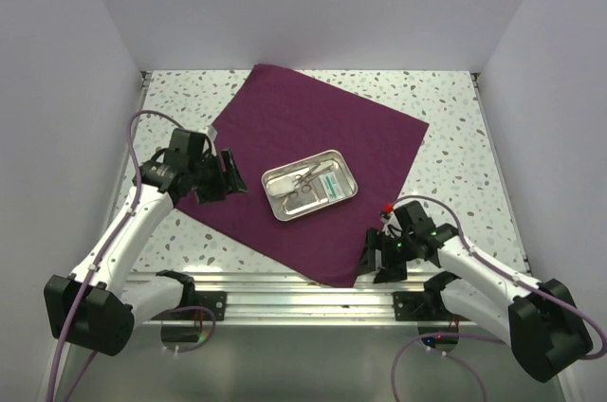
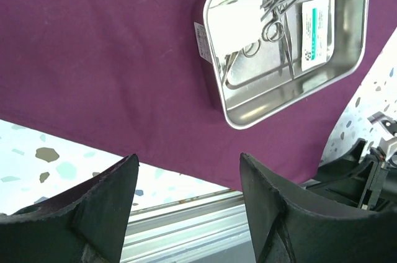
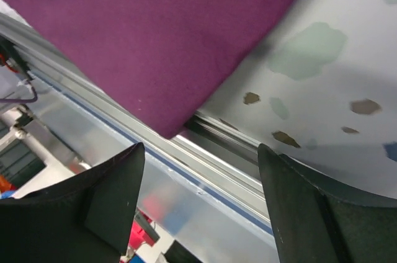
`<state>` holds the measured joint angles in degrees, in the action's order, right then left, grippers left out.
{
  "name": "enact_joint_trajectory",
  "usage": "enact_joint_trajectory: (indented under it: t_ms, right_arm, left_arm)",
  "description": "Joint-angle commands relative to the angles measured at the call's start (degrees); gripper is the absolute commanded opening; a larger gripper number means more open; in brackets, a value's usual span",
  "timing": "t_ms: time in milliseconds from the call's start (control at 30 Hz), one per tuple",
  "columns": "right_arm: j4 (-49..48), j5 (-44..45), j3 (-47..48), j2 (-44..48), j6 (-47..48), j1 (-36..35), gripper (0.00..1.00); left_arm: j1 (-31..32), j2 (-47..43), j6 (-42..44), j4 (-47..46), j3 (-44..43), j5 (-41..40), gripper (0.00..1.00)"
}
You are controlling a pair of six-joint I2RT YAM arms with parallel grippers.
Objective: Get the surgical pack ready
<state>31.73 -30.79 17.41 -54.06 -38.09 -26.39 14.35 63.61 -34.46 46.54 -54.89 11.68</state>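
Surgical pack (image 1: 285,118): matte maroon cloth beneath shiny rectangular tray (image 1: 319,206).

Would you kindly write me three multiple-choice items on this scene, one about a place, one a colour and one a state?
1. The tray stands: A on the cloth; B off the cloth; C lifted in the air.
2. The cloth is: A green; B maroon; C white.
3. The left tool is: A open and empty; B shut on the cloth; C shut on the tray.
Answers: 1 A, cloth shows all round the tray. 2 B, maroon in every view. 3 A, its jaws stand apart with nothing between.
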Motion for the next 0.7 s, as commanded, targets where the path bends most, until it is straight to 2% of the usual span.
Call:
enact_joint_trajectory:
  t_ms: [0,433,600,633,667]
  right_arm:
    - [-10.8,-4.0,-1.1,-1.7,-2.3,-0.5,0.77]
    - [-18.1,-6.7,2.8,-12.4,-4.7,-4.6,0.7]
    - [-21.6,-6.3,1.4,-12.2,-7.2,-6.3,0.56]
    - [-22.0,-6.3,1.2,-11.5,-7.9,-6.4,0.51]
    - [-22.4,-6.5,1.1,-11.2,-8.3,-6.6,0.39]
  left_arm:
    - [0.6,-0.8,-1.4,1.4,-0.3,1.8,0.7]
    - [0.6,0.0,-0.5,1.5,-2.5,1.8,0.7]
    - [0.6,0.8,-0.1,1.7,-3.6,1.5,0.7]
    - [0.6,0.8,0.1,1.8,-3.8,1.3,0.7]
    - [0.6,0.8,0.1,1.7,-3.9,1.3,0.7]
